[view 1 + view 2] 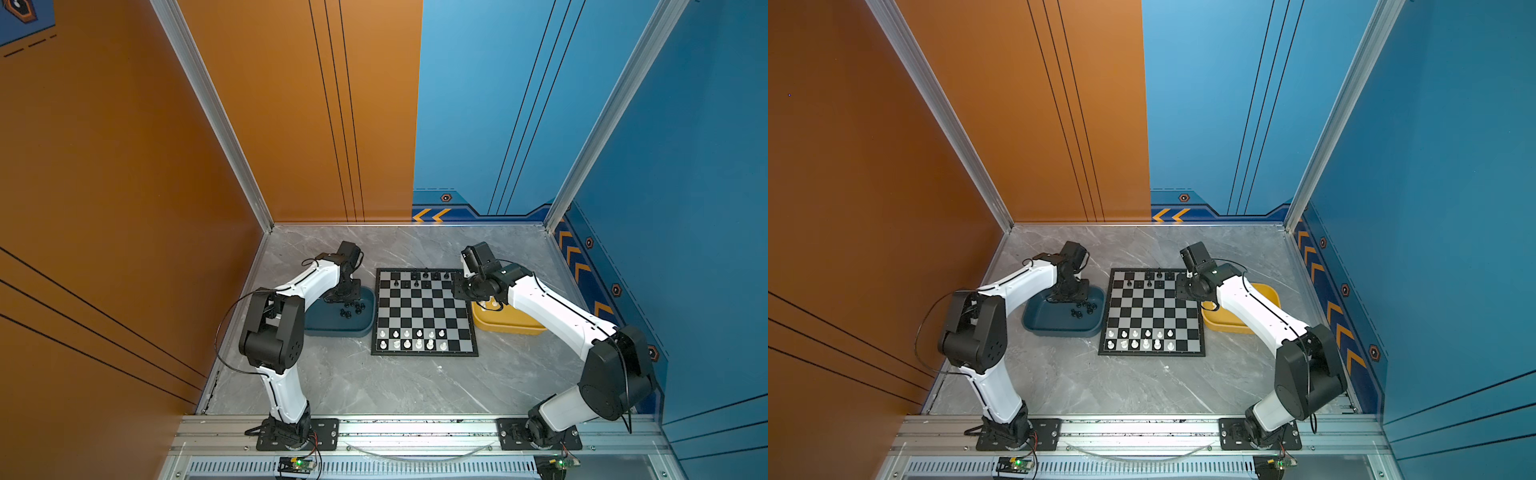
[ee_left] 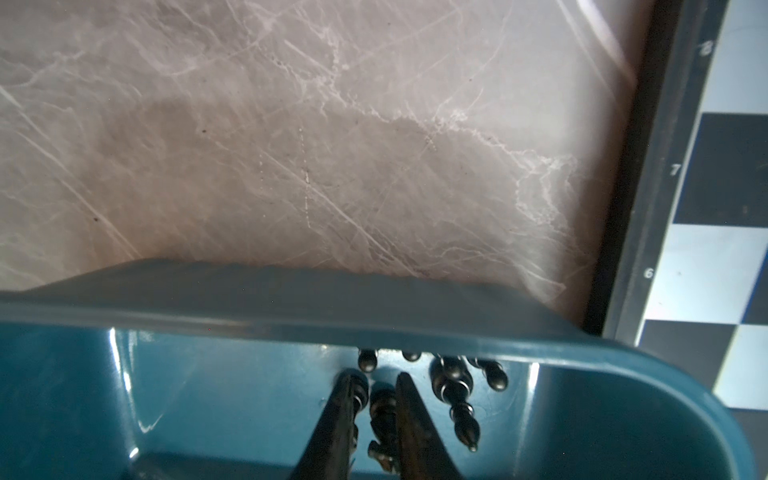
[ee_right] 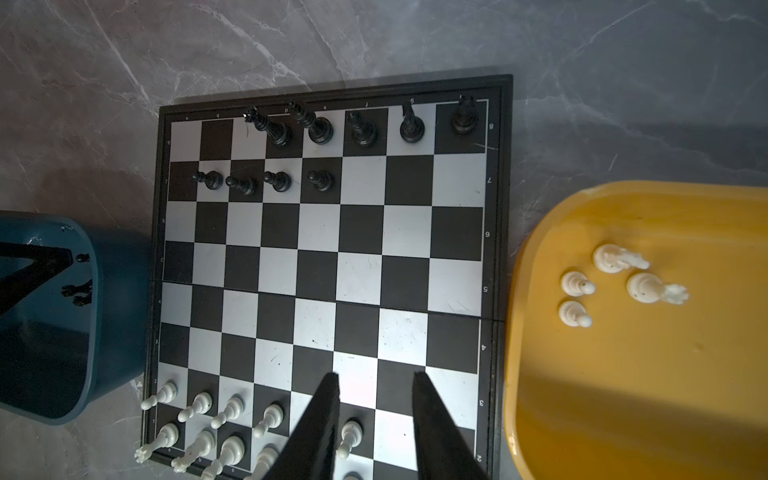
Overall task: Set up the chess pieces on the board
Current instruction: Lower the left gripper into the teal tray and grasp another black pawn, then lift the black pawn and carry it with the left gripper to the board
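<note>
Since black's back rows had gaps, my left gripper [image 2: 377,377] was closing on a black piece [image 2: 382,409] lying in the teal tray [image 2: 249,328]; right gripper [image 3: 374,376] hung open and empty over the board [image 3: 328,249] next door.

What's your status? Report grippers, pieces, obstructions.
Left gripper closing on black piece in teal tray. Right gripper open, empty, over board. Four white pieces in yellow tray. Nothing blocking.

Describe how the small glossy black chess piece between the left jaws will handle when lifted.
Likely slippery: the small glossy black plastic chess piece is shiny and rounded. Probably light, being tiny beside the dark teal plastic tray wall. It may bump the other black pieces crowded beside it.
</note>
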Available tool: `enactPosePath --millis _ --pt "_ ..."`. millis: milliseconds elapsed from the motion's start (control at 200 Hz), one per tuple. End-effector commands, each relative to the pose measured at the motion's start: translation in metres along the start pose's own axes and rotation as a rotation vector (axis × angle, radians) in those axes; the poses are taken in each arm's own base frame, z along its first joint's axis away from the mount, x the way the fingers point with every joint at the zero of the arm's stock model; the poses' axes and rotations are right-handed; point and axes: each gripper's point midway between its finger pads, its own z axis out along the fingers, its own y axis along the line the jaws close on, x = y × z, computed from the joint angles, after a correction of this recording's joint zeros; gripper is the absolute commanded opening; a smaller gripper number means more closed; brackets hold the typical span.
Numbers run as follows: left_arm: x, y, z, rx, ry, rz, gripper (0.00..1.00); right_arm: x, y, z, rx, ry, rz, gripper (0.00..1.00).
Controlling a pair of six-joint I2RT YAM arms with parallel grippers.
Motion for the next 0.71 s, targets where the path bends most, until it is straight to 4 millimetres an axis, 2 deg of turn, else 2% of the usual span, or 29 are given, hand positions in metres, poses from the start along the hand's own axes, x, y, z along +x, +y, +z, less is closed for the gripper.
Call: enactPosePath --millis 0,496,701 --pt "0.006 0.006 0.011 -0.026 0.035 -0.013 0.22 -0.003 0.001 0.0 0.012 0.004 0.014 0.33" --pt "0.009 0.006 0.022 -0.037 0.061 -0.013 0.2 -0.002 0.0 0.0 0.015 0.007 0.014 0.33" --pt "0.008 0.005 0.026 -0.038 0.067 -0.014 0.16 -0.002 0.001 -0.001 0.013 0.005 0.013 0.33"
